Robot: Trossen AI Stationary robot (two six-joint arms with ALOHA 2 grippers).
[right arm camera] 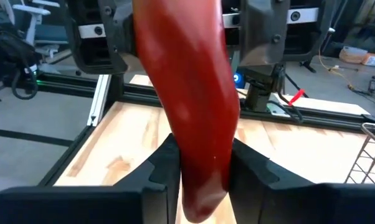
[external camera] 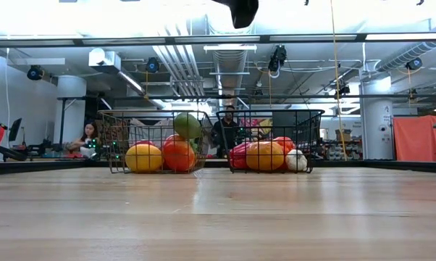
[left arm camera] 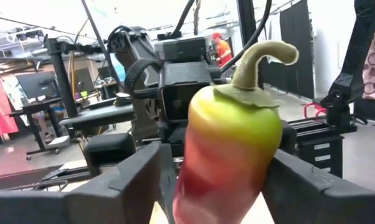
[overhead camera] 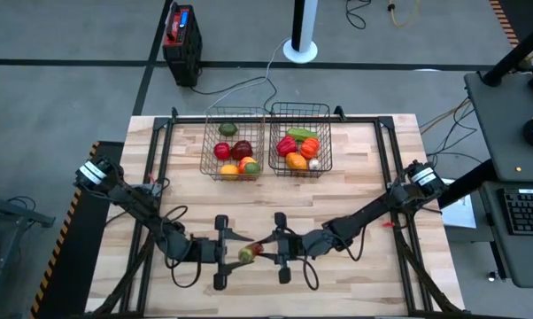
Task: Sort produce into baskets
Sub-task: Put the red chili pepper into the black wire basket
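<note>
A pepper (overhead camera: 246,253), red low down, yellow-green on top with a curled green stem (left arm camera: 262,59), stands upright in the air near the table's front edge. My right gripper (right arm camera: 200,180) is shut on it from the right. My left gripper (left arm camera: 206,186) comes level from the left, and its open fingers flank the pepper's red lower part. Two wire baskets (overhead camera: 234,112) (overhead camera: 299,106) stand side by side at the far middle. Each holds several red, orange, yellow and green pieces of produce (external camera: 178,154), and a white garlic bulb (external camera: 296,160) lies in the right one. My right gripper pinches the pepper's red lower end (right arm camera: 203,165) between its two fingers. It comes in level from the table's right side. The pepper stands upright with its stem up, lifted clear of the wood. My left gripper has a finger (left arm camera: 141,180) on each side of the same lower part; I cannot tell whether either touches it.
Bare wood (overhead camera: 266,204) lies between the baskets and the grippers. A black and red box (overhead camera: 181,40) and a white pole base (overhead camera: 300,49) stand on the floor beyond the far edge. In the low view, people (external camera: 87,138) sit in the room behind.
</note>
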